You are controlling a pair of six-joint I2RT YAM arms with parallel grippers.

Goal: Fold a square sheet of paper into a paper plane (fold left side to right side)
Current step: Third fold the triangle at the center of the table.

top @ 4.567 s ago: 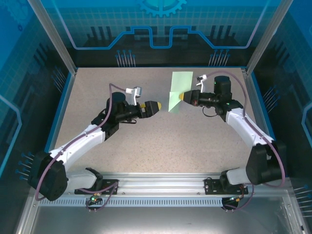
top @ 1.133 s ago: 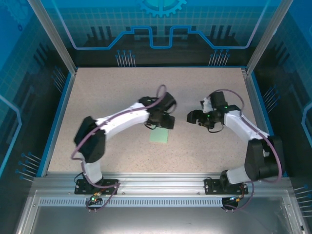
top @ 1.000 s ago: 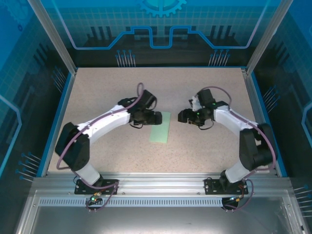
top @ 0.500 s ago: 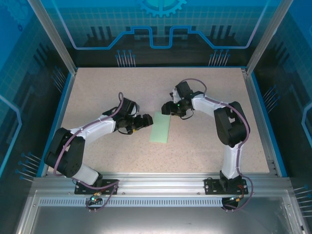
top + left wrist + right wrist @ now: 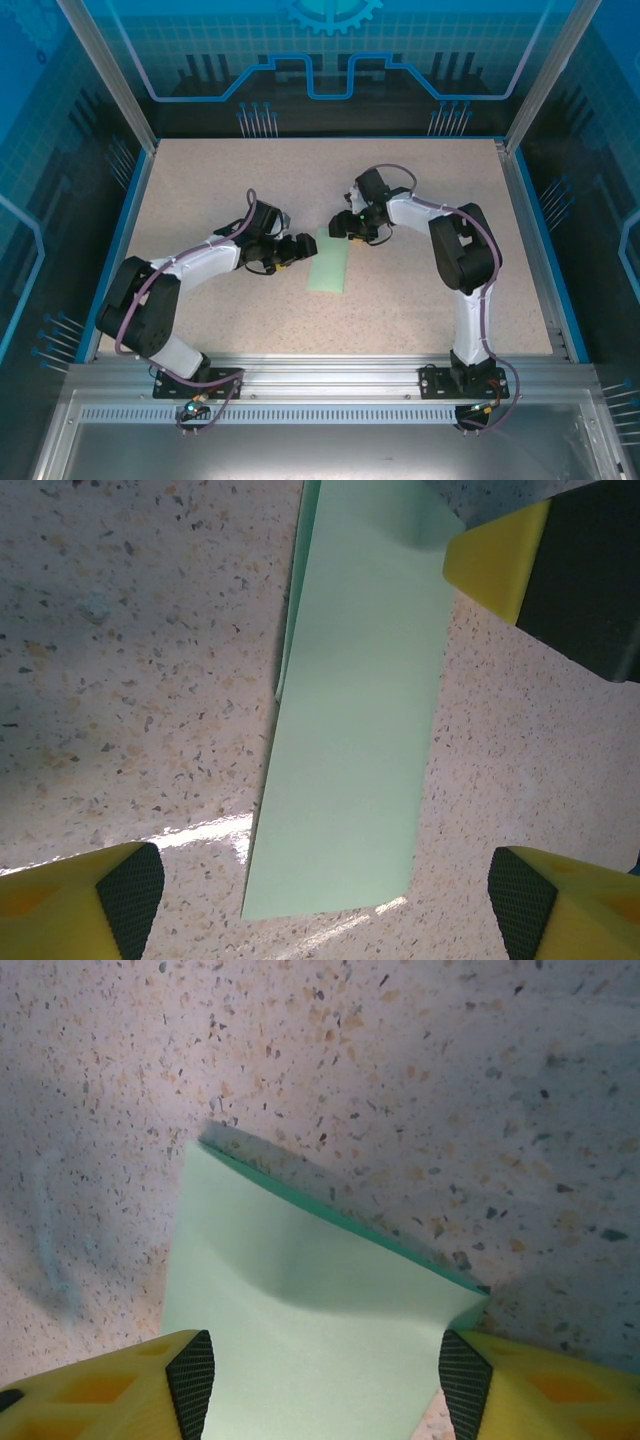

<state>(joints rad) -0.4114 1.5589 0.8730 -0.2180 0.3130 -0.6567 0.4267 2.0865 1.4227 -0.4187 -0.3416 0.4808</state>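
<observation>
The paper (image 5: 330,264) lies flat on the table (image 5: 200,180), about mid-table and a little left of centre. It is folded in half into a narrow strip that runs from far to near. In the left wrist view a second layer peeks out along its upper left edge, so the two halves do not quite line up.

The left gripper (image 5: 303,246) sits low, just left of the strip's far half, and points right toward it. Its yellow fingers (image 5: 100,900) stand wide apart and hold nothing. The near end of the strip lies between them on the table, apart from both.

The right gripper (image 5: 338,228) is at the strip's far end, reaching in from the right. Its fingers (image 5: 140,1385) are spread to about the strip's width, one on each side of the paper, with nothing clamped between them. In the right wrist view the far end is slightly raised, casting a shadow on the table, and a darker lower layer shows along that edge. Whether the right finger touches the paper's corner I cannot tell.
</observation>
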